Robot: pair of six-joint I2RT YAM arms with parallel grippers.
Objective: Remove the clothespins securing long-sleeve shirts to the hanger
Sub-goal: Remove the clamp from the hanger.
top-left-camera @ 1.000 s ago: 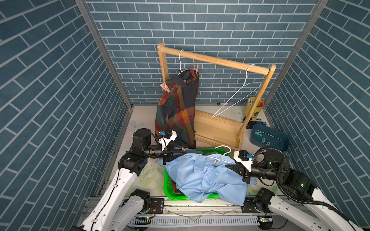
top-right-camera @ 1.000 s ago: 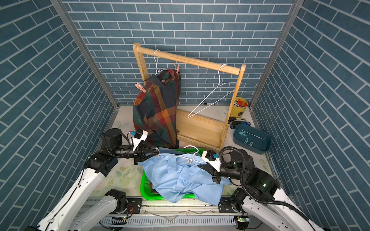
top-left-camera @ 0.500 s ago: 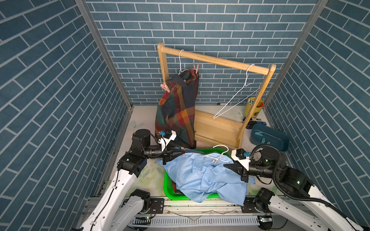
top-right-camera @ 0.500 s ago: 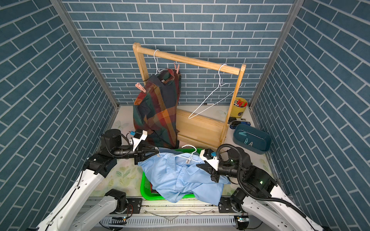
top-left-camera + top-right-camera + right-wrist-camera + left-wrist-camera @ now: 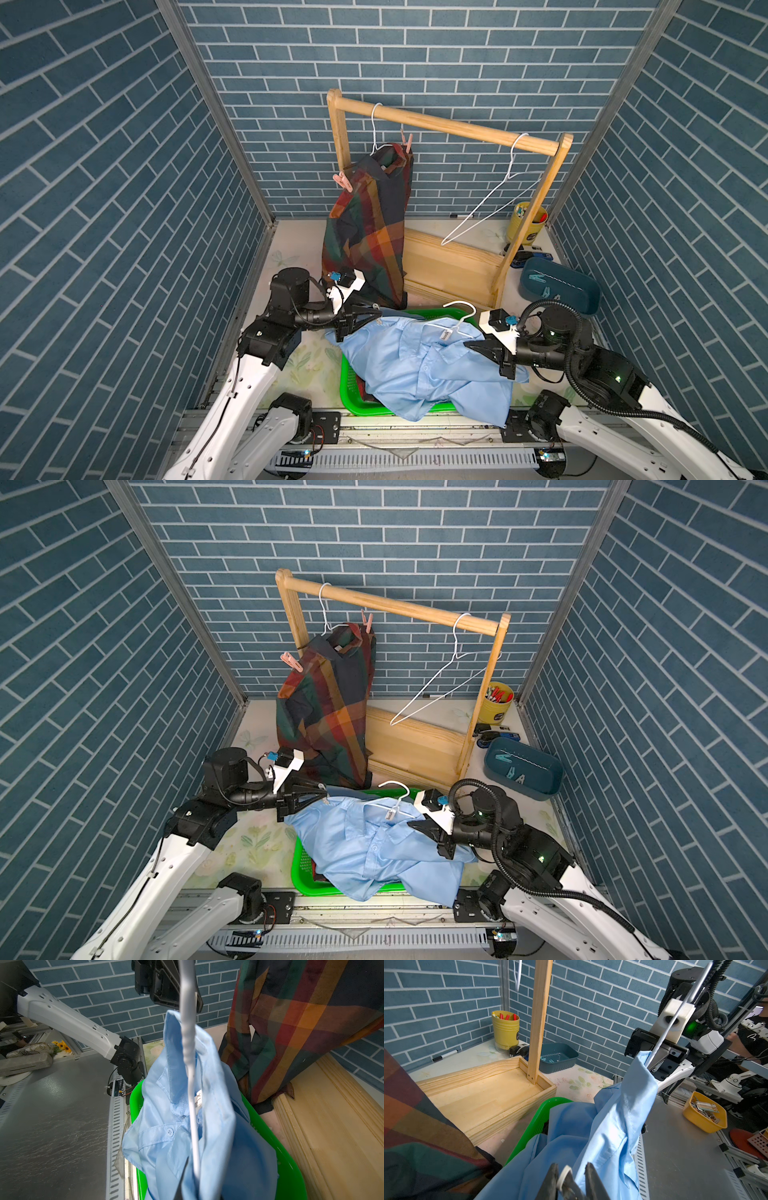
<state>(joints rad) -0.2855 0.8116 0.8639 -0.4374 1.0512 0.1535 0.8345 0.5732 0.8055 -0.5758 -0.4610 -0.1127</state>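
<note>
Left fingers (image 5: pixel 552 1180) squeeze a pale plastic clothespin (image 5: pixel 564 1174), probably light and springy; right fingers (image 5: pixel 488 351) clamp the white wire hanger (image 5: pixel 192 1084) inside the slippery-looking light-blue shirt (image 5: pixel 415 365).

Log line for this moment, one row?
left gripper: shut on white piece; right gripper: shut on hanger with light blue shirt; plaid shirt: on rack, two pink clothespins attached

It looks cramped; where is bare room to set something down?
Free: floral tabletop between left arm and green basket; wooden rack base beside the plaid shirt. Crowded: the basket, covered by the light blue shirt; the corner with yellow cup and blue bin.
</note>
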